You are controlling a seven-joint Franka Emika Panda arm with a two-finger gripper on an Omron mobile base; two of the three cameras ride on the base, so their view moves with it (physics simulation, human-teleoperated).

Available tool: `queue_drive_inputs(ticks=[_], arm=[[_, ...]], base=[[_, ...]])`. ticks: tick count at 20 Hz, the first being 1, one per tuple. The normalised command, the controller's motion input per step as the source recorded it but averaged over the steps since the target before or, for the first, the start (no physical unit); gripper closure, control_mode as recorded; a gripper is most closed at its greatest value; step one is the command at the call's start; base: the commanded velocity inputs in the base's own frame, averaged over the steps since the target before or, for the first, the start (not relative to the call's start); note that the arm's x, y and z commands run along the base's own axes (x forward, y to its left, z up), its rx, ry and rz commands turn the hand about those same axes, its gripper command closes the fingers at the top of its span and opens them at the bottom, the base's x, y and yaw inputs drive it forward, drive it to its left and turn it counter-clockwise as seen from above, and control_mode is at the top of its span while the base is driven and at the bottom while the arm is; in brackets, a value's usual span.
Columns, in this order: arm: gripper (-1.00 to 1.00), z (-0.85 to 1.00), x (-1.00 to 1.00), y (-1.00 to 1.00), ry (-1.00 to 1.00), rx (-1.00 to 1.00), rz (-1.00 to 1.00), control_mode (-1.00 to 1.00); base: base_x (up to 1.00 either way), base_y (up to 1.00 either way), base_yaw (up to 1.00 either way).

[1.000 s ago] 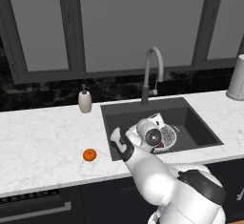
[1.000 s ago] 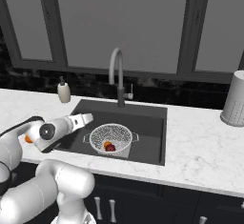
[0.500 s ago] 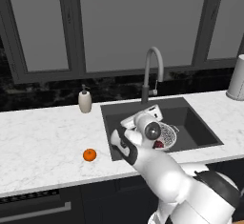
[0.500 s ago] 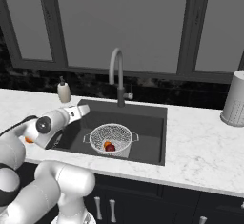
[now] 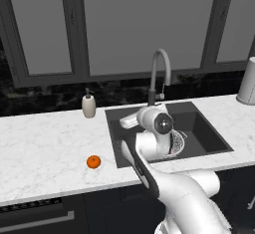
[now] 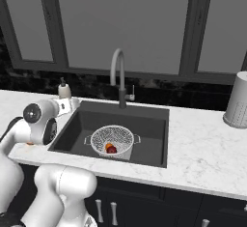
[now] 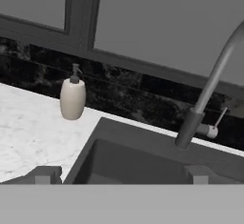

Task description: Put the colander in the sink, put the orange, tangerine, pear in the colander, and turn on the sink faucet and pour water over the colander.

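The colander sits in the sink, with the dark red pear and a bright orange fruit inside it. Another bright orange fruit lies on the counter left of the sink; which of them is the orange and which the tangerine I cannot tell. My gripper hovers over the sink's left side, open and empty, pointing toward the back wall. In the hand view its fingertips stand wide apart over the basin. The sink faucet arches behind the basin. My arm hides most of the colander in the left base view.
A white soap dispenser stands on the counter behind the sink's left corner, some way beyond my hand. A grey canister is at the far right. Dark windows and a black backsplash close off the back.
My hand has swung from beside the colander to the left and toward the back of the sink, staying open. The fruits and colander have not moved.
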Motion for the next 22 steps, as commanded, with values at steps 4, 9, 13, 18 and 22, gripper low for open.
queue_drive_inputs(ticks=[4, 9, 13, 18, 22], arm=[[-1.00, 1.00, -0.70, 0.09, 0.39, 0.02, 0.00, -1.00], [-1.00, 0.23, -0.77, 0.16, 0.44, 0.17, -0.10, -1.00], [-1.00, -0.07, -0.59, 0.56, 0.19, 0.23, -0.02, -1.00], [-1.00, -0.33, -0.47, 0.58, 0.13, 0.25, 0.00, -1.00], [-1.00, -0.56, -0.33, 0.51, 0.11, 0.17, 0.00, -1.00]], base=[[0.00, 0.00, 0.00], [0.00, 0.00, 0.00], [0.00, 0.00, 0.00], [0.00, 0.00, 0.00], [0.00, 0.00, 0.00]])
